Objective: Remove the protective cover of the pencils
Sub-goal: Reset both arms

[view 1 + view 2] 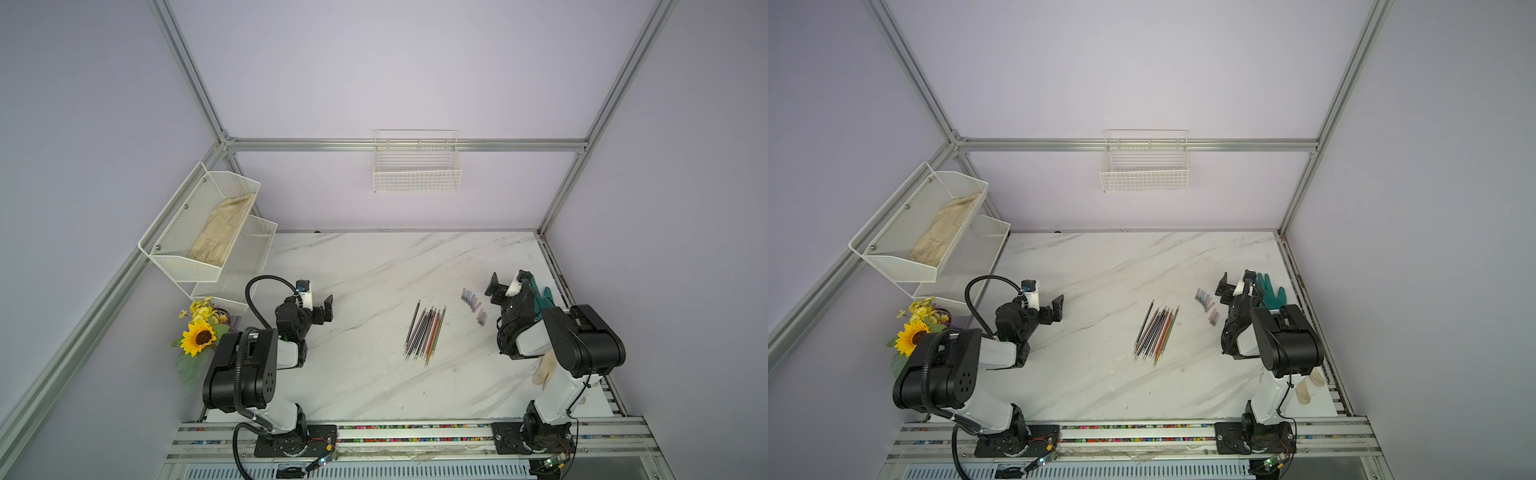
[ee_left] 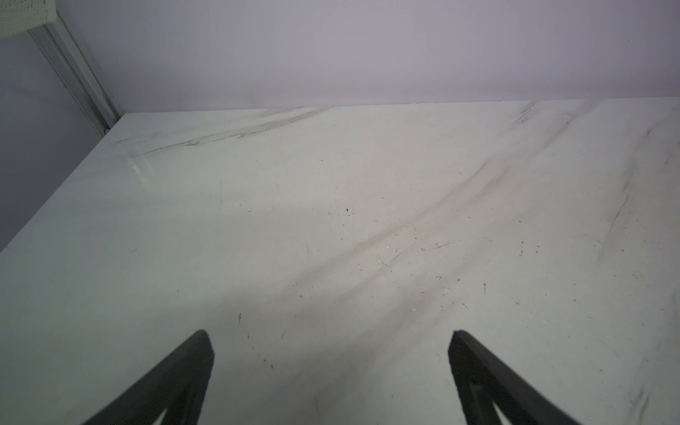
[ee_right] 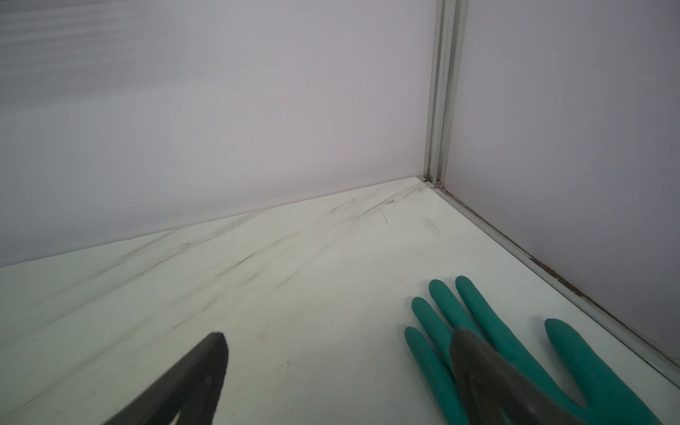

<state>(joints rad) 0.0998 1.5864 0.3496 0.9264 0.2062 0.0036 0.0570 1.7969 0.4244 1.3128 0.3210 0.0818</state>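
Pencils [image 1: 424, 332], long thin sticks in black, pink, orange and green, lie side by side in a bunch in the middle of the white marble table [image 1: 374, 266], between the two arms, and neither arm touches them. The left gripper [image 2: 329, 335] has its black fingers [image 2: 191, 368] wide apart over the table, with nothing between them. The right gripper [image 3: 338, 336] has its fingers wide apart too (one finger shows in front of a green rubber glove [image 3: 588, 368] lying flat on the table). A row of little purple-grey caps [image 1: 473, 305] lies near the right gripper, between it and the pencils.
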